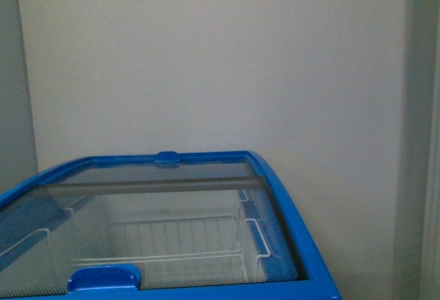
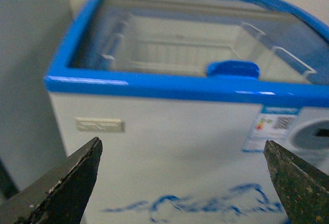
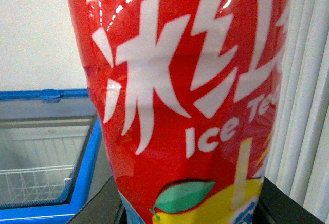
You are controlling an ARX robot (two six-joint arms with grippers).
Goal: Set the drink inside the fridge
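Note:
The fridge [image 1: 289,204] is a white chest cooler with a blue rim and a sliding glass lid that looks shut, with white wire baskets inside. It also shows in the left wrist view [image 2: 169,88], with blue mountain drawing on its white front, and in the right wrist view [image 3: 85,162]. My left gripper [image 2: 182,183] is open and empty in front of the fridge's front wall, below the lid handle [image 2: 233,69]. My right gripper [image 3: 187,208] is shut on the drink [image 3: 180,95], whose red label with white lettering fills that view; its cap is out of view. Neither arm shows in the front view.
A plain pale wall [image 1: 220,59] stands behind the fridge. White vertical blinds [image 3: 303,106] hang to the right of the drink. A grey wall or panel [image 2: 31,80] stands beside the fridge's left side.

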